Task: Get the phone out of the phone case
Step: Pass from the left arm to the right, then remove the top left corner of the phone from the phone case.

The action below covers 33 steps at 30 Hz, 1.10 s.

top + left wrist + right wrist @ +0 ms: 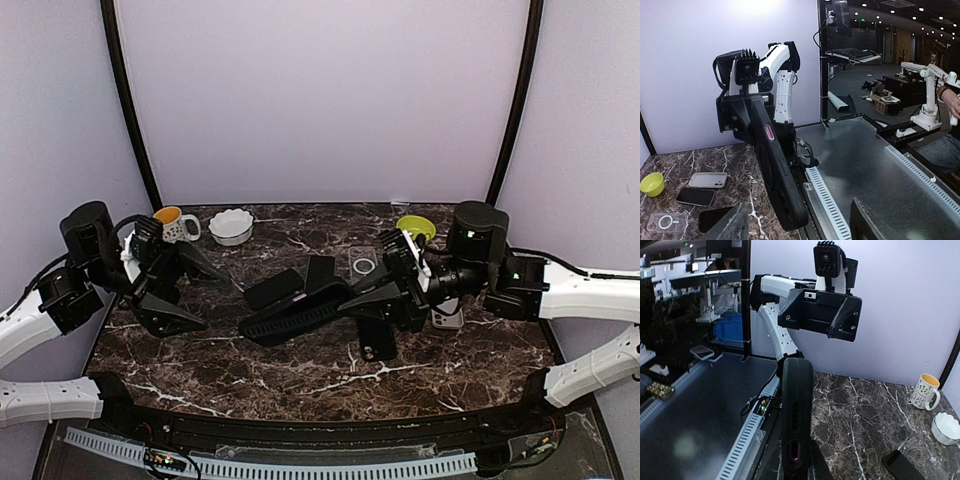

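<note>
Where the bench [300, 385] meets its near edge, a slotted cable rail [300, 468] runs along the front. The marble just behind it is bare from one arm base to the other, the widest open stretch in sight.

Next in, the right gripper [370, 312] is clamped on one end of the black phone case [295, 318] and holds it above the middle of the bench. The case stands on edge. Its long axis runs across the bench, tilted slightly toward the near side, and its free end points at the left arm. Seen edge-on from the wrist views, a side button slot faces out. I cannot tell whether a phone sits inside.

The left gripper [215, 302] has its fingers spread wide, with nothing between them. It faces the case's free end with a gap of open marble between.

Just behind the case a loose black phone [273, 289] lies flat, and a clear case [362, 264] lies a little farther back. A grey case [447, 319] shows partly under the right arm.

Along the far edge stand a mug [176, 225], a white bowl [231, 226] beside it and a green bowl [415, 227] to the right. Pale walls close in behind them.
</note>
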Available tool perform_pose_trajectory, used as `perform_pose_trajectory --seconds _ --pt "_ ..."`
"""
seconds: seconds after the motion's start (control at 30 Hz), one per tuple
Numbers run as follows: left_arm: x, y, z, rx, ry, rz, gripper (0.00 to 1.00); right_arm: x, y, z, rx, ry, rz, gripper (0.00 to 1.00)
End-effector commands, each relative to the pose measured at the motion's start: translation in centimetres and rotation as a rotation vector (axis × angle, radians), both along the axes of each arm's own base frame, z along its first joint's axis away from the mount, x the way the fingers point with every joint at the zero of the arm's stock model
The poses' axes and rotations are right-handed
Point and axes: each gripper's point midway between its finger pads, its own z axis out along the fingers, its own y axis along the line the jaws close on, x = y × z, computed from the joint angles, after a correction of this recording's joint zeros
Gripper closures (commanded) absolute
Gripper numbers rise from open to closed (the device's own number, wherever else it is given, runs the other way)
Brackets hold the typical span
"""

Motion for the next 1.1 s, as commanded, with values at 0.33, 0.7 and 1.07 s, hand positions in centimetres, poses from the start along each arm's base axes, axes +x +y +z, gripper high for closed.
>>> perform_pose_trajectory --seconds 0.33,0.7,1.07 --pt "-1.3 -1.3 -3.6 0.052 -0.181 -0.056 0.38 -1.6 -0.4 1.5 0.105 -0.347 0.128 1.00" --pt "-2.3 -1.9 -4.8 0.084 -0.196 -0.088 0.49 -1.0 0.1 3.1 0.128 -0.369 0.105 1.00" --pt "-2.3 -2.6 -4.9 0.063 -0.206 -0.089 0.57 -0.8 0.2 4.2 0.162 -0.364 0.088 1.00"
